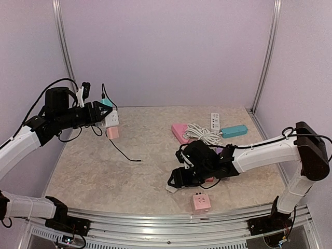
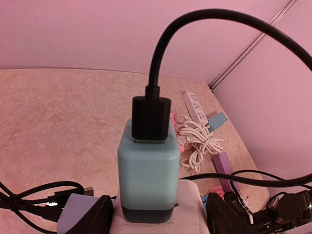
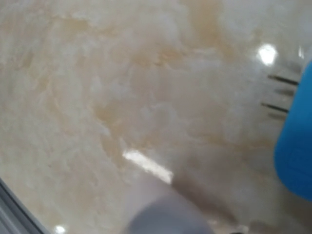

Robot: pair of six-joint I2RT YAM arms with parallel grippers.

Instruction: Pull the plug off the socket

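Up at left, left claw (image 1: 107, 115) tight around white socket (image 2: 191, 217) with teal plug (image 2: 148, 168); right claw (image 1: 176, 182), spread unclear.

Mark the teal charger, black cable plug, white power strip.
teal charger (image 2: 148, 168), left wrist view, front face of body
black cable plug (image 2: 151, 119), left wrist view, middle of housing
white power strip (image 1: 215, 121), top view, top face
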